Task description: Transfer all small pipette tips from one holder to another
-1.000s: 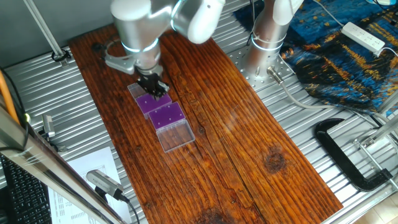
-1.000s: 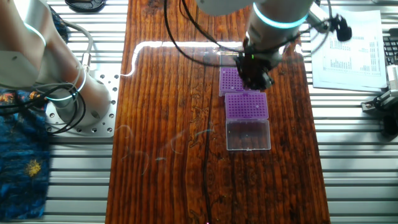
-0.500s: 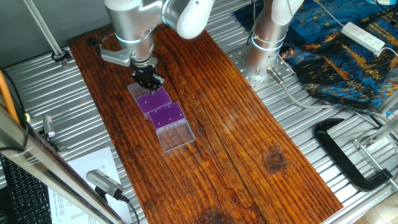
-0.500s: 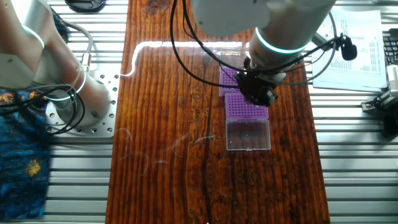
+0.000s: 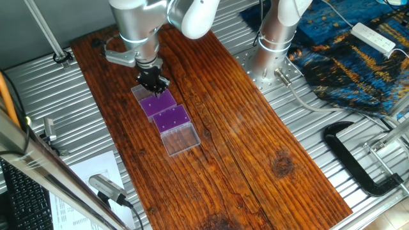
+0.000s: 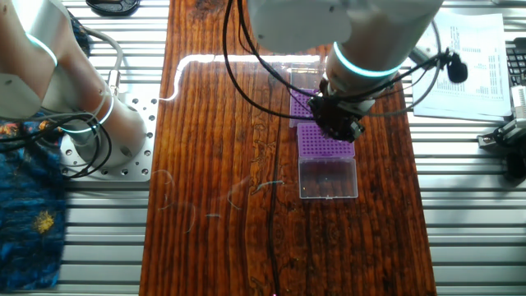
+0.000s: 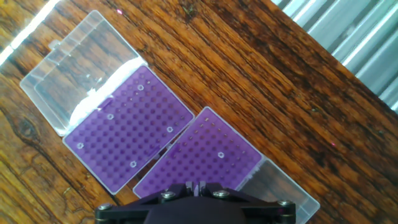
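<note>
A dark, glossy wooden board (image 5: 243,128) with strong streaked grain lies on a ribbed aluminium table (image 5: 332,108). Two square purple holders sit edge to edge on the board, each a matte rack drilled with a fine grid of round holes and seated in a clear plastic hinged box. In the hand view the upper-left holder (image 7: 127,127) has its transparent lid (image 7: 71,59) folded flat beside it. The lower-right holder (image 7: 199,158) touches it along one side, its own clear lid showing at the bottom right.

The small pipette tips appear as pale translucent rings in the holes: several are scattered over the upper-left holder, such as one (image 7: 140,88) near its top corner. One (image 7: 220,155) stands in the lower-right holder.

The gripper (image 5: 154,83) hangs over the holders, black and compact below a silvery cylindrical wrist. Its fingers are too hidden and too small to show how far apart they stand or whether they carry a tip.
</note>
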Robot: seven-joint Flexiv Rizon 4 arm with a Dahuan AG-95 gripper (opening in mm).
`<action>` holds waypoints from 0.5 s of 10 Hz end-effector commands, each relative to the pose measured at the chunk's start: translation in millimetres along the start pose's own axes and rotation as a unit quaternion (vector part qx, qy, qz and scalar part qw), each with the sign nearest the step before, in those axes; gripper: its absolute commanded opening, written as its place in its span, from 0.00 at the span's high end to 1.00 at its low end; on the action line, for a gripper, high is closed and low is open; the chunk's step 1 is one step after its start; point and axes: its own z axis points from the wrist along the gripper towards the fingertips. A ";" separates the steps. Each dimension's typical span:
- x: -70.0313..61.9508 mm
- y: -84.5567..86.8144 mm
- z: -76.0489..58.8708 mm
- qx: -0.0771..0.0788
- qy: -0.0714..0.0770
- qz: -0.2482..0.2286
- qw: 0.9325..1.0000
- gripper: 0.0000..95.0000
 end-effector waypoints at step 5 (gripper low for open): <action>-1.5 0.5 6.6 0.002 -0.003 -0.001 1.000 1.00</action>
